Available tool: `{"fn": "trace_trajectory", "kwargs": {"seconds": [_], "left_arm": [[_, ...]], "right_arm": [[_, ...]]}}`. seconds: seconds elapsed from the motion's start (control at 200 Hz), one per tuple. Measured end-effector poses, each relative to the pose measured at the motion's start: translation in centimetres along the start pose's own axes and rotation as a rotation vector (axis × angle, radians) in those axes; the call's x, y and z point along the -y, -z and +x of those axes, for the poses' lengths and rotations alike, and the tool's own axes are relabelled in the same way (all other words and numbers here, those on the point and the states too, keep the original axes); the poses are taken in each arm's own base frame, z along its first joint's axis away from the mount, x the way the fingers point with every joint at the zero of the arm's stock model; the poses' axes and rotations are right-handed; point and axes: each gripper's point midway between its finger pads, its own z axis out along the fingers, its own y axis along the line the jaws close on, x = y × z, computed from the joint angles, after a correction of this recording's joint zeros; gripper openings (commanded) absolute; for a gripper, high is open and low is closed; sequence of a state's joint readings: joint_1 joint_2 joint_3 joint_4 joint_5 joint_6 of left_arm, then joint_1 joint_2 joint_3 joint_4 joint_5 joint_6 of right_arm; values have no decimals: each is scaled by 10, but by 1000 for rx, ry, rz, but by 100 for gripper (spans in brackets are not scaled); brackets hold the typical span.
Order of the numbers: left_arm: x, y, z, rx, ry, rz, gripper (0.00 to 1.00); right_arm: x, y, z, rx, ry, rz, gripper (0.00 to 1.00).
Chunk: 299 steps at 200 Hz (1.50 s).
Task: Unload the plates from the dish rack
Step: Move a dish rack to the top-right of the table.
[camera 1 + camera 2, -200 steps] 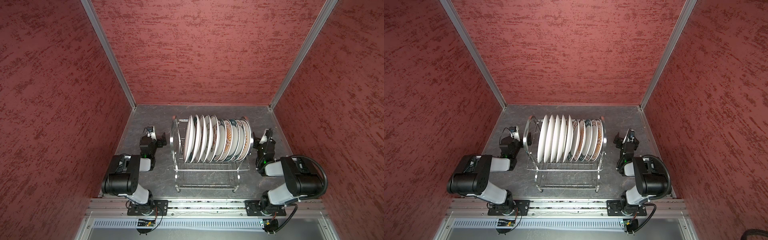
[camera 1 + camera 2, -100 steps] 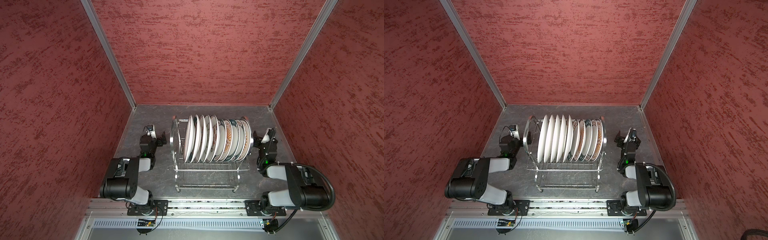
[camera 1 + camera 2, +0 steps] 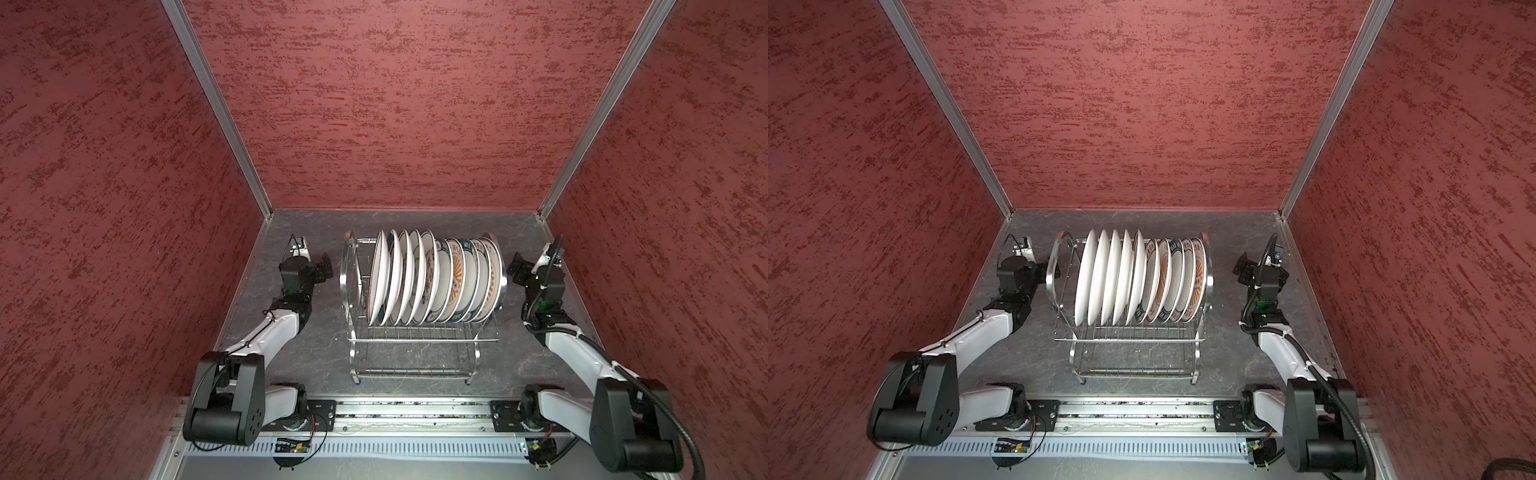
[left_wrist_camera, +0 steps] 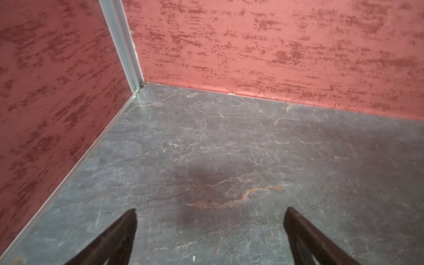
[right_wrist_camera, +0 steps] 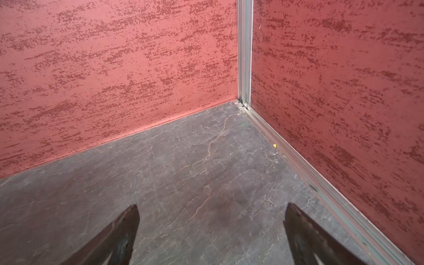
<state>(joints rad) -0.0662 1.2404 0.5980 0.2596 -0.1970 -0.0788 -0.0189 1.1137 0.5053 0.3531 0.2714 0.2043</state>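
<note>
Red, rough-textured walls (image 3: 395, 104) close in three sides of a grey marbled table (image 3: 307, 361). In both top views the dish rack (image 3: 415, 339) (image 3: 1129, 338) stands in the middle of that table, between the two arms. The plates (image 3: 432, 282), about a dozen, stand on edge in a tight row on its upper shelf. Those toward the left show plain white backs, and those toward the right show orange and dark-rimmed prints.

The left arm (image 3: 274, 332) reaches forward on the rack's left side and the right arm (image 3: 577, 353) on its right, each wrist near one end of the rack. The left claw (image 4: 211, 209) is spread wide above bare table, with nothing between its fingers. The right claw (image 5: 213, 205) is likewise wide open and grips nothing, pointing at the far corner.
</note>
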Motion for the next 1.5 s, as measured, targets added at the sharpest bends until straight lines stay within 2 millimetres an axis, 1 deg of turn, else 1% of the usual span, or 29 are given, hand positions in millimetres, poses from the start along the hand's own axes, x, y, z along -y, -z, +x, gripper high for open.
{"fn": "trace_trajectory", "kwargs": {"seconds": [0.11,0.195,0.276,0.386,0.471,0.586,0.857,0.967,1.022,1.122,1.242,1.383,1.498], "left_arm": [[0,13,-15,-50,57,-15,99],[0,22,-19,-96,100,-20,99],[1,31,-12,-155,143,-18,99],[5,43,7,-265,200,1,99],[9,53,20,-342,244,19,100],[16,63,30,-417,295,46,99],[49,84,45,-584,357,175,99],[61,94,53,-648,372,219,99],[66,99,58,-681,381,240,99],[77,107,67,-733,397,276,99],[87,117,78,-785,402,303,99],[92,123,85,-821,418,317,99],[94,126,89,-834,431,323,100]], "right_arm": [[-3,12,-7,-50,-24,-11,99],[-3,24,-10,-82,-44,-22,99],[-5,36,-9,-119,-73,-40,99],[-12,51,-4,-188,-114,-85,99],[-20,59,4,-267,-144,-130,99],[-32,70,17,-385,-170,-189,99],[-71,102,50,-672,-266,-395,99],[-82,114,65,-783,-297,-457,99],[-86,120,70,-829,-305,-480,97],[-95,127,71,-873,-305,-519,94],[-112,136,73,-913,-278,-577,91],[-132,143,88,-988,-224,-611,79],[-141,142,103,-1043,-188,-601,75]]}}
